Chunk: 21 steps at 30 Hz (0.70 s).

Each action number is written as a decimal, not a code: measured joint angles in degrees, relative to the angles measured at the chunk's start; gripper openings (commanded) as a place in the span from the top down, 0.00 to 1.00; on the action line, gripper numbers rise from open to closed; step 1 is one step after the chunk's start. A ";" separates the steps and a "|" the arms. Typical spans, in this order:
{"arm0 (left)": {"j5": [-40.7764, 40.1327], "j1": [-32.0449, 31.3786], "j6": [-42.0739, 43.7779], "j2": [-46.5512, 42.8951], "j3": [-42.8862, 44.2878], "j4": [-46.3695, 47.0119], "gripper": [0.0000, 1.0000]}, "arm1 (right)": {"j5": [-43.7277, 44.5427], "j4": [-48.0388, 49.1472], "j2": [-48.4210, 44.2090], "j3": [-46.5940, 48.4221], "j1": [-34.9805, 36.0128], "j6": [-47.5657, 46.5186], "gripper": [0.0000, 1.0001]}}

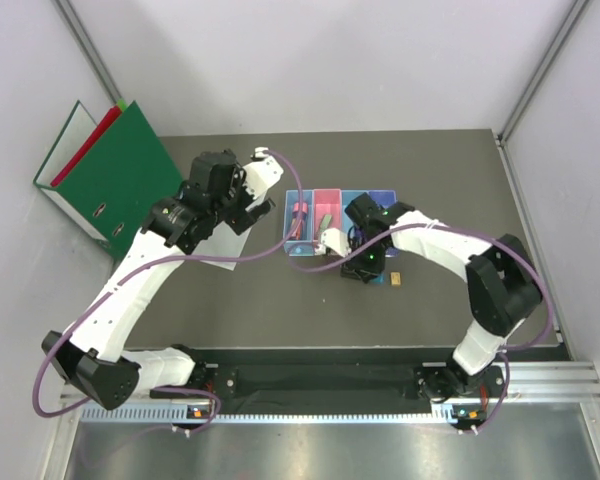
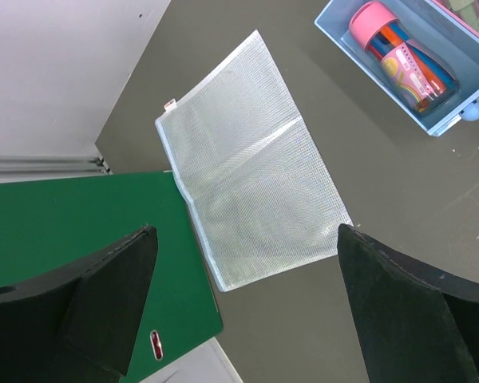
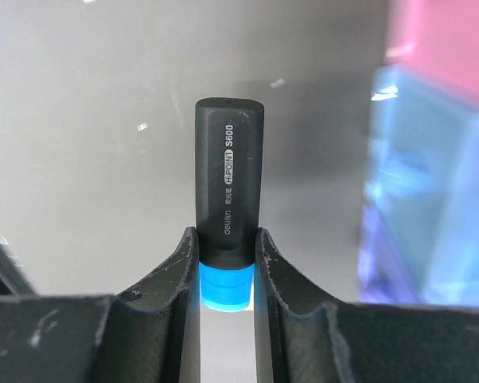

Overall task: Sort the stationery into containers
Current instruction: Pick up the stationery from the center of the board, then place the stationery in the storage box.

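Observation:
My right gripper [image 3: 226, 239] is shut on a black marker with a blue band [image 3: 229, 167] and holds it just in front of the row of bins [image 1: 340, 212]; in the top view this gripper [image 1: 364, 263] hides the marker. The bins show blurred at the right of the right wrist view [image 3: 431, 199]. A pink-capped clear tube of coloured sticks [image 2: 403, 60] lies in the light blue bin [image 2: 439, 120]. A green highlighter [image 1: 323, 221] lies in the pink bin. A tiny tan block [image 1: 393, 280] lies on the table right of my right gripper. My left gripper [image 2: 245, 231] is open and empty above the clear sleeve.
A clear plastic sleeve [image 2: 251, 163] lies flat left of the bins. A big green ring binder [image 1: 120, 180] and a red one [image 1: 85, 145] lean at the back left; the green one's edge [image 2: 64, 215] shows under my left fingers. Grey walls enclose the table.

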 measured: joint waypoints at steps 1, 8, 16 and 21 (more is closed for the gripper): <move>0.00 0.00 -0.02 -0.07 0.00 -0.02 0.01 | -0.22 -0.90 -1.20 1.60 0.17 1.29 1.00; -0.13 0.00 -0.02 -1.55 -0.04 -0.04 0.01 | -1.38 -1.40 -9.07 14.88 -0.22 13.05 1.00; -0.22 0.00 0.00 -2.10 -0.04 -0.46 0.01 | -2.97 3.80 -7.13 21.42 -7.43 32.89 1.00; -0.42 0.00 0.20 -2.05 0.11 -1.46 0.01 | -3.58 8.13 -0.26 23.76 -11.28 44.30 1.00</move>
